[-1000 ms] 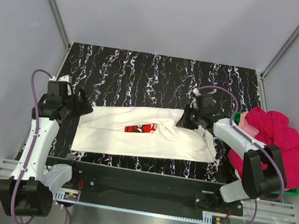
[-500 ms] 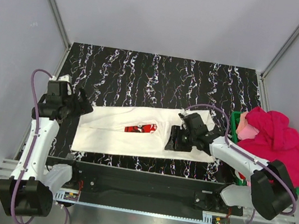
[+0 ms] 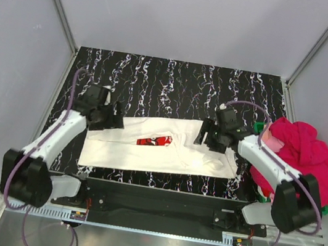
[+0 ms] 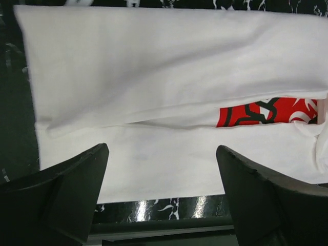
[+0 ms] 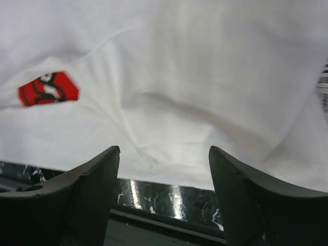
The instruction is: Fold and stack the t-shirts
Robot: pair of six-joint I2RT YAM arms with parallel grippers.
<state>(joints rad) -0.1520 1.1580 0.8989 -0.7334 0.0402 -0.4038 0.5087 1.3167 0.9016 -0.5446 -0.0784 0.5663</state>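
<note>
The bench is black with white marble-type veins all over. Lying straight on it is a white t-shirt, flat, folded in lengthwise into a long strip that runs left to right along the near half. A bit of red print peeks out between the folded flaps. At the right edge there's a green basket, mostly buried under a heap of pink shirts.

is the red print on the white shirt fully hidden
No, a strip of the red print shows between the folded flaps of the white shirt.
</note>
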